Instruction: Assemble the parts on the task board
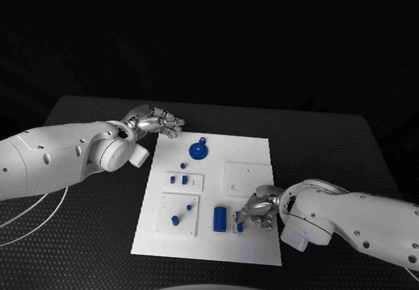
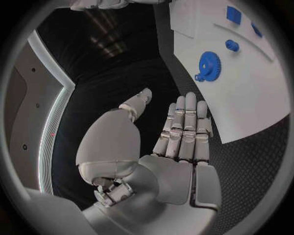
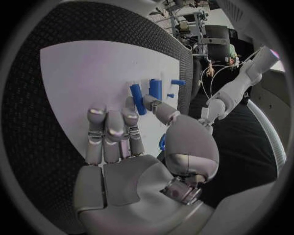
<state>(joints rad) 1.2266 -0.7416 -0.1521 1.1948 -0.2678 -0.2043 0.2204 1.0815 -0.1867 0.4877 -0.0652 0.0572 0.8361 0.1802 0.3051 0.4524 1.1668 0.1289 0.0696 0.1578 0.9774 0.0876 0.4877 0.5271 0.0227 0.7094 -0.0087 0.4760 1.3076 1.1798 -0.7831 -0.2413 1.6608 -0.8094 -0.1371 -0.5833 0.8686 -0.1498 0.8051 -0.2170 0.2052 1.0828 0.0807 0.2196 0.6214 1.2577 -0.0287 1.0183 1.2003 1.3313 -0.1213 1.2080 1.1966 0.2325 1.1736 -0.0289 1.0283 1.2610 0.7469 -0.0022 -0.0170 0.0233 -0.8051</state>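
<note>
The white task board (image 1: 251,154) lies in the middle of the table. A blue gear (image 1: 200,150) sits near its far left corner, with several small blue pieces (image 1: 178,180) below it and a blue cylinder (image 1: 221,217) further forward. My left hand (image 1: 158,123) hovers off the board's far left corner, fingers straight and nothing in it (image 2: 178,132); the gear (image 2: 208,65) lies just beyond its fingertips. My right hand (image 1: 260,210) is over the board's right side beside the cylinder (image 3: 137,99), fingers curled, gripping a small blue piece.
The black textured table (image 1: 84,243) surrounds the board. A white cable (image 1: 38,213) loops under my left arm. A raised white square (image 1: 246,178) stands on the board's right half, just beyond my right hand.
</note>
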